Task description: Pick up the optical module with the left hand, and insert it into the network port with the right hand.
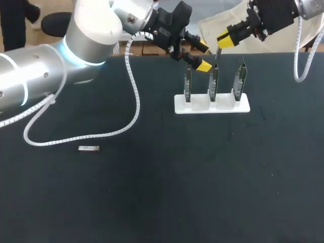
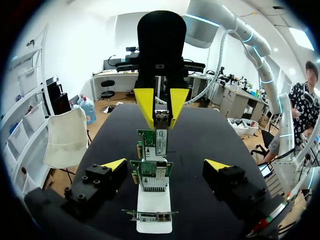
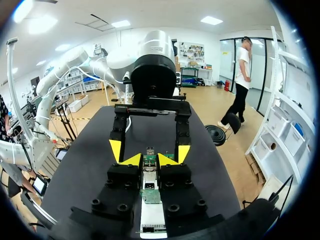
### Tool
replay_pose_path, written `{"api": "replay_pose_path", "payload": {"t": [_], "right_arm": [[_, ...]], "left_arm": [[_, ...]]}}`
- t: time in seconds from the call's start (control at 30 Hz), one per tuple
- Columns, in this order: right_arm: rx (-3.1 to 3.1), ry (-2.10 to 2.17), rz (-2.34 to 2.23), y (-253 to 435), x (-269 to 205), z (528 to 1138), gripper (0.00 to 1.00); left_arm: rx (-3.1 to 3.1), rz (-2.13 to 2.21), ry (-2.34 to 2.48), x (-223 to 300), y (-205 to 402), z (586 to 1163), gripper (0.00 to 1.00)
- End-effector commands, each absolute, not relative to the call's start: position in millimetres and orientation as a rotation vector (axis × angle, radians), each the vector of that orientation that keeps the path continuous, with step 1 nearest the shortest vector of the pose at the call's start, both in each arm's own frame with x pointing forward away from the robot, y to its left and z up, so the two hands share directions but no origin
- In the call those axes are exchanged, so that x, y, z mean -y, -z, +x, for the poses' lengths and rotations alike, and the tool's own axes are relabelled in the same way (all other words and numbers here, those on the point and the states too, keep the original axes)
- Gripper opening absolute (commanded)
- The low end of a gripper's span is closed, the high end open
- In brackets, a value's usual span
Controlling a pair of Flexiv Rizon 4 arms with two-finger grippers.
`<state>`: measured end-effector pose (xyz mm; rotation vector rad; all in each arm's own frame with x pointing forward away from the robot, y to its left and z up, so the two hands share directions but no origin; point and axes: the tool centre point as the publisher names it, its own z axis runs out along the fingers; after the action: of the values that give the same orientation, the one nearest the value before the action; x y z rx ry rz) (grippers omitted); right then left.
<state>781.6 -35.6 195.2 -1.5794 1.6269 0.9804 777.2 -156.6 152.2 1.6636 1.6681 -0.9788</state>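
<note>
A white stand (image 1: 212, 105) holds three green network cards upright, the middle one (image 1: 213, 81) under both grippers. My right gripper (image 1: 225, 38) is shut on a slim silver optical module (image 1: 218, 55) that hangs just above that middle card. In the left wrist view the same module (image 2: 161, 119) sits between the right gripper's yellow fingertips (image 2: 145, 102), its end at the top of a card (image 2: 156, 142). My left gripper (image 1: 202, 57) stands open over the middle card, holding nothing. In the right wrist view, my right gripper (image 3: 150, 160) hovers over the cards (image 3: 150, 195).
Another small silver module (image 1: 88, 148) lies on the dark table at the left. The left arm's white coiled cable (image 1: 101, 135) hangs above the table near it. The stand stands close to the table's far edge.
</note>
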Motion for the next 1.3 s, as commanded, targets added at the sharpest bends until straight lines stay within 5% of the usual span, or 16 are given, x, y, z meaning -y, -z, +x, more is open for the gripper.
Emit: {"api": "replay_pose_path", "payload": {"t": [0.03,1.3], "right_arm": [[-1.628,-0.985,-1.585,-195.4,34.7,784.3,0.0],[-1.637,-0.973,-1.585,-193.0,37.7,783.6,0.0]], "left_arm": [[-1.672,1.664,0.977,153.6,-153.4,779.9,1.0],[-1.602,1.66,0.999,156.2,-150.9,778.8,1.0]]}}
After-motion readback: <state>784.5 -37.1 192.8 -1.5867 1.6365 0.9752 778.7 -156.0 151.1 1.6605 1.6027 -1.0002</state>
